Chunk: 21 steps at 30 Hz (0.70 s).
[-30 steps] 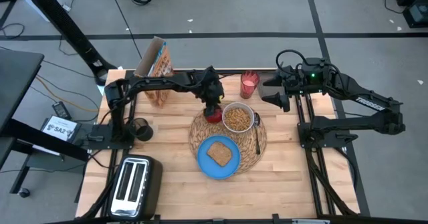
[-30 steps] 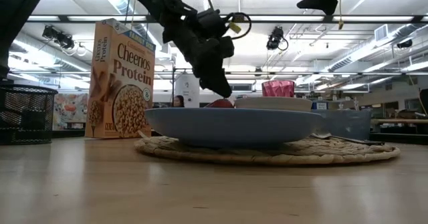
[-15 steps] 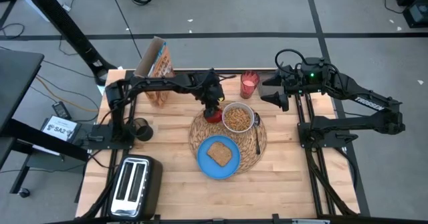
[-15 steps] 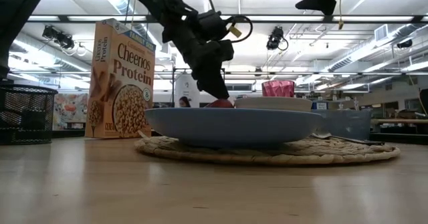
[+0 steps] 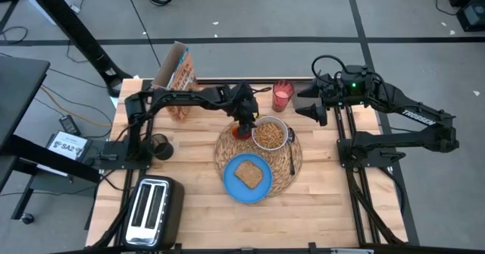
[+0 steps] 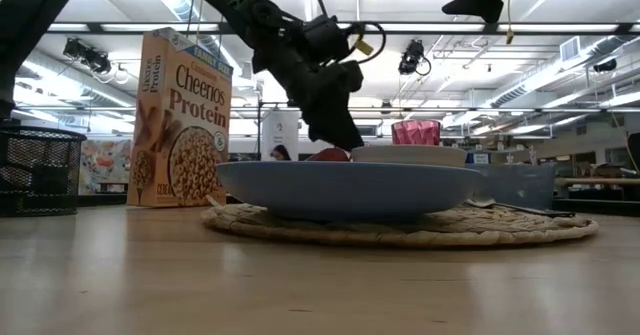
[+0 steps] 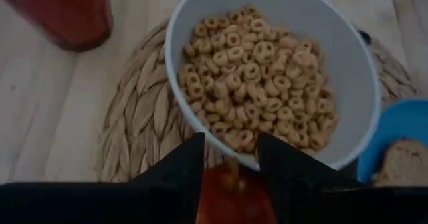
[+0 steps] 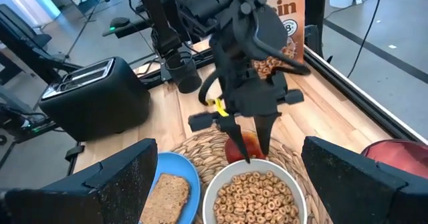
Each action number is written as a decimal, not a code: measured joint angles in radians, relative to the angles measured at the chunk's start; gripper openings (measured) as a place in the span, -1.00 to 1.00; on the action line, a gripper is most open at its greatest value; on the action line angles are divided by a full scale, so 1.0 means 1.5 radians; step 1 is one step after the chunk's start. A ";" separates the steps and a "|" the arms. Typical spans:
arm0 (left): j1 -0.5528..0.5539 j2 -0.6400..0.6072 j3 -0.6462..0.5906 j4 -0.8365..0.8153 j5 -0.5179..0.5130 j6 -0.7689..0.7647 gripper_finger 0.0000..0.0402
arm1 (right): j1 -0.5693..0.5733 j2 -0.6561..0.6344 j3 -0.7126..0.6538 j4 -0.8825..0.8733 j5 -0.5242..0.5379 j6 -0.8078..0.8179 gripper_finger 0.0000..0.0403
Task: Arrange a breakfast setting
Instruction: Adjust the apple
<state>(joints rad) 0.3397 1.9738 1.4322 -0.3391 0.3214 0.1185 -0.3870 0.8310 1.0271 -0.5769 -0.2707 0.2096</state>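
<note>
Nearest the table's front edge: black toaster (image 5: 151, 208), slots up. Behind it, blue plate (image 5: 247, 177) on the near side of the round woven straw placemat (image 5: 224, 152), toast slice (image 5: 248, 174) lying flat on the plate. Metal spoon (image 5: 292, 151) lies along the mat's right edge. Small white bowl (image 5: 269, 133), full of cereal rings, sits on the mat's far half. Red apple (image 5: 241, 131) just beside the bowl's left rim, on the mat. Left gripper (image 5: 245, 125) down over the apple, its fingers (image 7: 175, 177) partly open, not gripping it. Farther back: pink drink glass (image 5: 282, 96) upright on bare wood; orange Cheerios box (image 5: 176, 73) upright at far left. Black mesh cup (image 5: 159, 146) left of mat. Right gripper (image 5: 305, 104) raised beyond the glass, fingers spread wide, holding nothing.
</note>
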 joint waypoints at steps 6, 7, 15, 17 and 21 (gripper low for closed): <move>-0.001 0.003 0.000 -0.011 0.000 -0.008 -0.28 | 0.001 0.000 0.000 0.000 -0.003 0.000 0.85; -0.001 0.003 0.000 -0.012 0.000 -0.014 -0.28 | 0.001 0.000 0.000 0.000 -0.004 0.000 0.85; -0.001 0.003 0.000 -0.028 0.013 -0.037 -0.32 | 0.001 0.000 0.000 0.000 -0.005 0.000 0.85; -0.004 0.003 0.000 -0.028 0.013 -0.037 -0.38 | 0.001 0.000 0.000 0.000 -0.005 0.000 0.85; -0.010 0.003 0.000 -0.029 0.013 -0.037 -0.58 | 0.001 0.000 0.000 0.000 -0.005 0.000 0.85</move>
<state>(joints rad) 0.3247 1.9785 1.4322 -0.3822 0.3405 0.0634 -0.3859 0.8310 1.0271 -0.5774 -0.2783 0.2100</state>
